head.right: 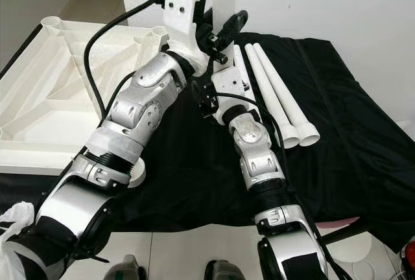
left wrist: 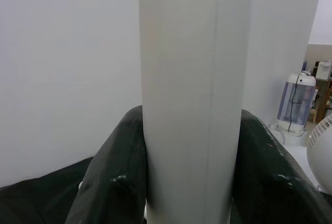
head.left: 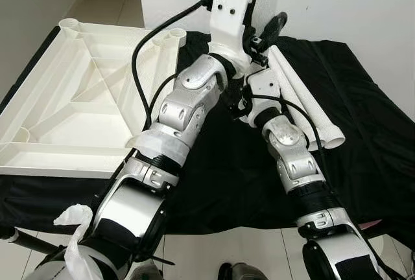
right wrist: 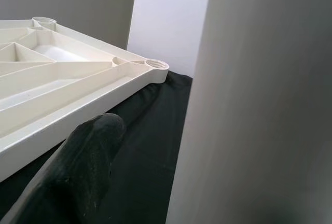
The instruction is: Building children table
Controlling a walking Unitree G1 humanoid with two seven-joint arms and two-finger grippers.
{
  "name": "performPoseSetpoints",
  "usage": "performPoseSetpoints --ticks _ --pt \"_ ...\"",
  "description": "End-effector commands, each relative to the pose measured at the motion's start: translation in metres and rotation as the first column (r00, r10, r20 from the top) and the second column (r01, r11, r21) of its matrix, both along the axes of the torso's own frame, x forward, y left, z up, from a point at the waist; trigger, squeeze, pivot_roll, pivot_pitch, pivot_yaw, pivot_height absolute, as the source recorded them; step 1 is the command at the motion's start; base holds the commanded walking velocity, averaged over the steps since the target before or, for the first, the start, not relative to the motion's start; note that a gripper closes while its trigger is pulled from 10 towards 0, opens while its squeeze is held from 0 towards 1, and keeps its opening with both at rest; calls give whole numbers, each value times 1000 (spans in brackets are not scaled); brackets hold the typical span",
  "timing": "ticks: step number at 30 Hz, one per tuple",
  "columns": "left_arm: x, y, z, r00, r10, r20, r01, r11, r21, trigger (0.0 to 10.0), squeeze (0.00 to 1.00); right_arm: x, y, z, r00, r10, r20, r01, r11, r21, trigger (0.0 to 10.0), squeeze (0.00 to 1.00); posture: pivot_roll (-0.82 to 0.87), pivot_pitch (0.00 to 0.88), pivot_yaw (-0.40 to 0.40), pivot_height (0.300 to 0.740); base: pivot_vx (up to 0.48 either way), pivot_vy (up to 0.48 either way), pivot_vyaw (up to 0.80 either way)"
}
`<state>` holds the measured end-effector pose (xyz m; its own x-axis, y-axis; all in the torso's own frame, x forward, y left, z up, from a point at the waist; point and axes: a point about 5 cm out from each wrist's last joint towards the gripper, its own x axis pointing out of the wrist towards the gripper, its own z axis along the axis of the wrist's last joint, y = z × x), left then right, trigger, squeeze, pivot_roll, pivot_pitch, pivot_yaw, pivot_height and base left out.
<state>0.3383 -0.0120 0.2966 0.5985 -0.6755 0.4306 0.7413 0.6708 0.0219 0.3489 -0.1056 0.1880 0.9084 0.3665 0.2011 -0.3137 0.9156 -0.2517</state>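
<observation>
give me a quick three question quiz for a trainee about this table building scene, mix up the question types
1. True or false: the white tabletop lies upside down, ribs facing up.
2. Multiple choice: how many white table legs lie loose on the black cloth? A) none B) one C) two D) five
3. Short answer: what is the left gripper holding?

Key:
1. True. The ribs and a corner socket face up.
2. C, side by side beyond the right arm.
3. A white tube, seemingly another table leg, clamped between its black fingers.

Silver arms (head.left: 188, 108), black cables (head.left: 139, 72)
</observation>
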Motion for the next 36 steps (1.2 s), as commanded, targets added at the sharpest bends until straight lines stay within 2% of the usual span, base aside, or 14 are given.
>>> performPoseSetpoints --ticks 1,2,3,7,17,18,19,20,21,27,28,32,35,36 --pt "-9 -11 4 999 -43 25 44 999 -9 10000 0 2 -1 -1 1000 -10 -24 10 1000 16 8902 0 70 0 -28 740 0 0 0" --pt "-10 -11 4 999 -43 26 44 999 -10 10000 0 2 -1 -2 1000 -11 -28 11 1000 22 2039 0 70 0 -28 740 0 0 0" --pt "-10 -11 4 999 -42 26 42 999 -11 10000 0 2 -2 -2 999 -12 -30 12 1000 25 118 0 70 0 -28 740 0 0 0" --pt "-10 -11 5 999 -38 30 39 999 -13 10000 0 2 -4 -6 998 -25 -63 28 998 56 0 0 65 0 -25 740 0 0 0" --pt "-14 -15 7 997 -62 39 62 998 -16 10000 0 2 -7 -13 994 -54 -96 60 996 62 0 0 58 0 -21 740 0 0 0" --pt "-15 -16 7 997 -70 35 70 997 -23 10000 404 2 -8 -13 993 -65 -97 72 996 60 3686 0 59 0 -22 740 0 0 0" --pt "-15 -16 7 997 -77 30 78 996 -33 10000 1000 3 -9 -12 993 -73 -98 79 995 61 8118 0 59 0 -23 740 0 0 0" --pt "-15 -16 7 997 -77 30 78 996 -33 10000 1000 3 -9 -12 993 -73 -98 79 995 61 8118 0 59 0 -23 740 0 0 0" --pt "-17 -16 7 995 -97 20 98 994 -52 10000 1000 4 -8 -11 991 -70 -112 81 992 93 10000 0 61 0 -25 740 0 0 0" --pt "-17 -15 7 996 -89 29 90 995 -37 10000 1000 5 -6 -11 989 -71 -127 87 988 129 10000 0 63 0 -26 740 0 0 0" --pt "-17 -15 8 996 -86 35 87 996 -33 10000 0 5 -6 -11 989 -76 -129 94 986 139 10000 0 63 0 -26 740 0 0 0" --pt "-17 -13 10 996 -85 31 86 995 -53 10000 0 6 -7 -11 987 -83 -136 104 982 157 10000 0 66 0 -26 740 0 0 0" --pt "-12 -3 15 998 -67 13 68 990 -120 10000 0 7 -11 -11 982 -105 -155 134 972 192 10000 0 66 0 -25 740 0 0 0" --pt "-12 -3 15 998 -67 13 68 990 -120 10000 0 7 -11 -11 982 -105 -155 134 972 192 10000 0 66 0 -25 740 0 0 0"
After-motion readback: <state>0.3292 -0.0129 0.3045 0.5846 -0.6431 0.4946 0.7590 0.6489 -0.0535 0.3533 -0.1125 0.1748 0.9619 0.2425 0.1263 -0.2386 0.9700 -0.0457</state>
